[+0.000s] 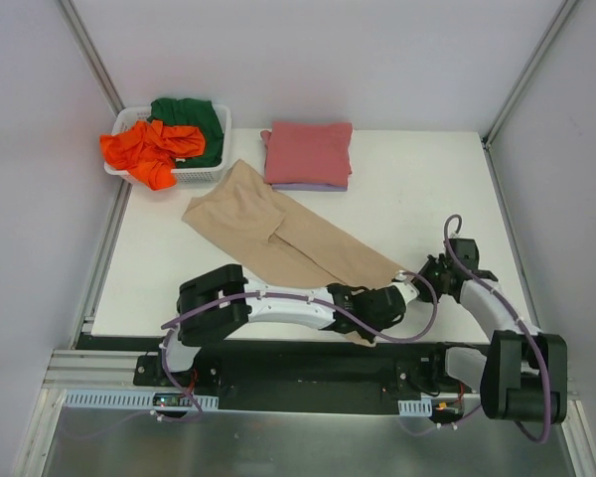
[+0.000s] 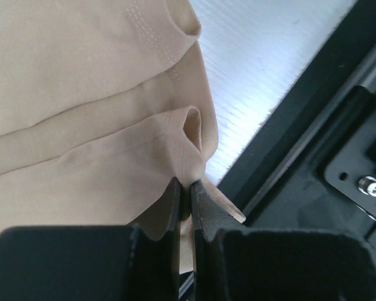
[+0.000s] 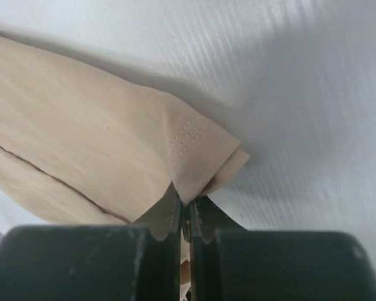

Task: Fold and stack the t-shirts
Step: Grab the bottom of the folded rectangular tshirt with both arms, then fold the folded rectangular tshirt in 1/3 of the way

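Pinkish-red folded cloth t-shirt [image 1: 308, 152] tops the pale lavender t-shirt [image 1: 308, 186] (far centre). The crumpled orange t-shirt [image 1: 149, 149] and dark green t-shirt [image 1: 194, 119] lie unfolded in the white slotted plastic basket [image 1: 224, 129]. The left gripper [image 2: 187, 188] and right gripper [image 3: 183, 204] each pinch the tan-beige t-shirt [image 1: 278, 234].

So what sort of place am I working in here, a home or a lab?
Most likely a lab test cell: plain white panel walls on bare aluminium frame posts, a white ribbed plastic tabletop, and a black metal mounting rail at its near edge.
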Motion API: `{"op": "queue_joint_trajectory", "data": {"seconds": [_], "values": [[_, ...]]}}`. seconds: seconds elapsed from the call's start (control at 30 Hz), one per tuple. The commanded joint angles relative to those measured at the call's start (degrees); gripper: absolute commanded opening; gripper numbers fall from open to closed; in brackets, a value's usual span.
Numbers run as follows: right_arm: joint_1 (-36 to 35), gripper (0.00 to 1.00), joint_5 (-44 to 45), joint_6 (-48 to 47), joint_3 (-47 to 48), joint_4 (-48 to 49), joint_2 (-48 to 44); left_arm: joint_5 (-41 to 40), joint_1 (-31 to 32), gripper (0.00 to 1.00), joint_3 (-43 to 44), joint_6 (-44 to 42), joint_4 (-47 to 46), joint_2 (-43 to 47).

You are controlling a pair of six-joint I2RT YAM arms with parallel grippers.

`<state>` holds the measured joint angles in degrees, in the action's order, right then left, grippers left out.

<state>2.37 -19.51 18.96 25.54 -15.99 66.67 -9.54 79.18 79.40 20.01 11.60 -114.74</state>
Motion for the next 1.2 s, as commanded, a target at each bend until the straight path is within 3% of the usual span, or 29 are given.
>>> {"op": "queue_joint_trajectory", "data": {"seconds": [0.0, 0.2, 0.4, 0.53, 0.93, 1.17], "values": [[-0.1, 0.01, 6.4, -3.7, 4.5, -10.2, -7.4, 9.1, 0.1, 0.0, -1.1, 2.8, -4.9, 6.5], [0.4, 0.0, 11.9, -7.8, 10.4, -22.2, -13.9, 17.8, 0.2, 0.0, 0.3, 6.4, -9.3, 9.3], [-0.3, 0.0, 8.4, -8.4, 13.9, -26.3, -17.5, 12.9, 0.0, 0.0, -4.7, 9.0, -11.3, 13.7], [-5.8, 0.0, 5.8, -6.3, 16.6, -24.6, -17.1, 10.1, -1.3, 0.0, -9.0, 10.5, -11.3, 18.5], [-25.6, 0.0, 19.0, 1.3, 32.5, -20.0, -1.0, 4.2, -11.4, 0.0, -26.5, 15.4, -11.3, 34.9], [-32.9, 0.01, 23.1, 1.8, 44.1, -19.7, 14.3, -2.3, -14.0, 0.0, -30.0, 16.5, -6.2, 40.4]]}}
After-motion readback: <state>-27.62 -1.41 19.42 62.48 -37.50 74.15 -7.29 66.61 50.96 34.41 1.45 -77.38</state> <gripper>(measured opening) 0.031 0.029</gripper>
